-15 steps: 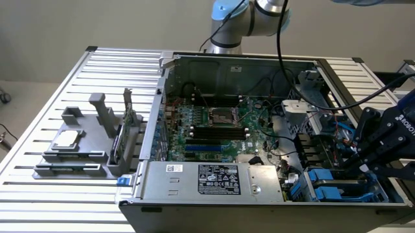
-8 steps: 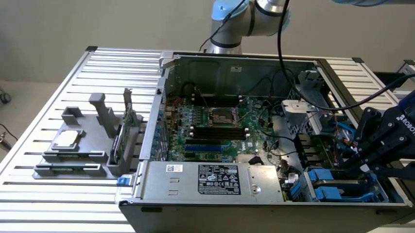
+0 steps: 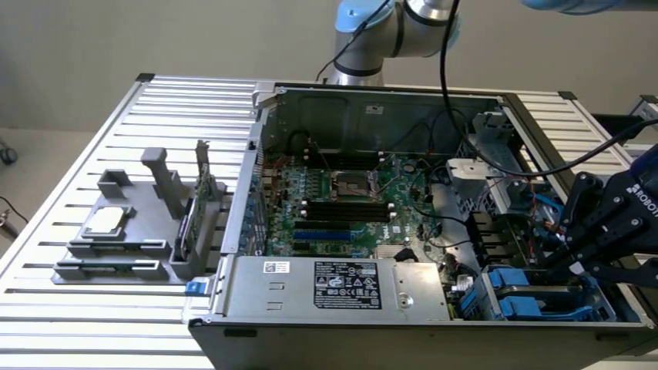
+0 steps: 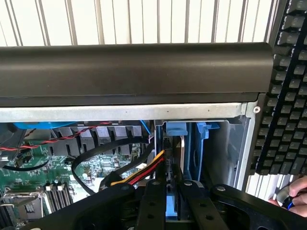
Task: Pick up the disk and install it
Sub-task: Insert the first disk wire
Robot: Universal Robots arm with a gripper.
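Disk [image 4: 178,158]: upright in blue-railed bay, case's 4 o'clock corner.
Gripper [image 4: 171,189]: fingers clamped on disk's edge.

White letters "ROBO" can be read on the black gripper body [image 3: 629,202], at about 3 o'clock in the exterior view; the word is cut off by the picture's edge. The power supply [image 3: 340,289], at about 6 o'clock in that view, carries a large black label [image 3: 347,284] with white print and certification marks, but its words are too small to read. Beside it, toward 9 o'clock, sits a small white sticker [image 3: 276,267], also unreadable. In the wrist view the keyboard [image 4: 288,86] keys show no legible characters.
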